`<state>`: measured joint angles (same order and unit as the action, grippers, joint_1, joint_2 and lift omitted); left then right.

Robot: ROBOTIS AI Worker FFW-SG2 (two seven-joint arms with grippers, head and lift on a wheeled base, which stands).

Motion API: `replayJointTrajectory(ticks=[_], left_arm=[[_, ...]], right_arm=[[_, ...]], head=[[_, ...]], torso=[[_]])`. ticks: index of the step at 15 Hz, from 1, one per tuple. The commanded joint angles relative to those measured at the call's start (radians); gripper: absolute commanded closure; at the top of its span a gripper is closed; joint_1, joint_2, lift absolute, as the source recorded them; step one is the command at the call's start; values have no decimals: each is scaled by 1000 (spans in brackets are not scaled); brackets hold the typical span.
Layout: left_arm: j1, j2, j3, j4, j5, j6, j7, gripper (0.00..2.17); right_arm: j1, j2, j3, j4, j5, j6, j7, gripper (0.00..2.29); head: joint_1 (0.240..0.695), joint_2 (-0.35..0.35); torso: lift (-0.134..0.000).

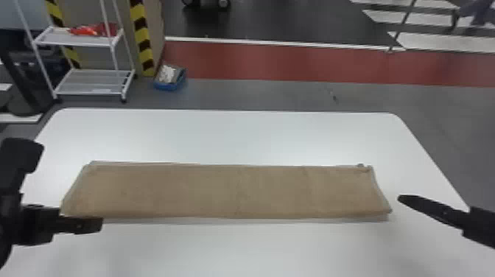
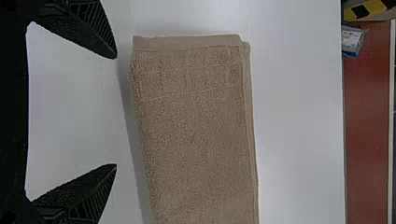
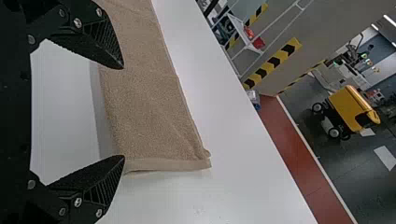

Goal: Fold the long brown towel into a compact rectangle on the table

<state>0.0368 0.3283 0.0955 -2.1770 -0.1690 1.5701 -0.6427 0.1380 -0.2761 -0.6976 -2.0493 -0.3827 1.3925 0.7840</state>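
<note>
Towel (image 1: pixel 235 191): lay spread as a long, narrow strip on the white table (image 1: pixel 239 254), its length running from left to right, with a grey shadow showing along its near edge in the head view.
Left gripper (image 1: pixel 92 224): overlapped the towel's near left corner in the head view, which hid part of that corner. The left wrist view looked between the fingers of the left gripper (image 2: pixel 116 111), spread wide apart and clamped on nothing, the towel's end just beyond the tips.
Right gripper (image 1: pixel 409 202): stood just beside the towel's right end in the head view. In the right wrist view the fingers of the right gripper (image 3: pixel 124 112) were wide apart too, one of them crossing in front of the cloth; whether it touched could not be told.
Left end: the left wrist view gave the looped weave, thin pale lines across it and layered edges along the end and one side.
Right end: the right wrist view brought out a smooth hem (image 3: pixel 168 164) and a small pucker at one corner.
Beyond the table: the head view took in a white rack (image 1: pixel 84 93) with red items (image 1: pixel 92 29) on a shelf, a blue container (image 1: pixel 167 87) on the floor, yellow and black striped edging (image 1: pixel 141 37) and a red floor strip (image 1: pixel 294 62).
Farther off: a yellow wheeled machine (image 3: pixel 352 107) stood in the right wrist view.
</note>
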Motion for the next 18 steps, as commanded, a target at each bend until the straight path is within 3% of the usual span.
replayJointTrajectory(ticks=[1, 18], left_arm=[[6, 0, 1, -7, -1, 1, 0, 49], [18, 0, 1, -35, -1, 1, 5, 53]], right_arm=[[6, 0, -2, 1, -2, 0, 1, 235], [28, 3, -19, 0, -10, 0, 5, 232]], head=[[695, -103], [695, -110]], torso=[[-123], [-123]])
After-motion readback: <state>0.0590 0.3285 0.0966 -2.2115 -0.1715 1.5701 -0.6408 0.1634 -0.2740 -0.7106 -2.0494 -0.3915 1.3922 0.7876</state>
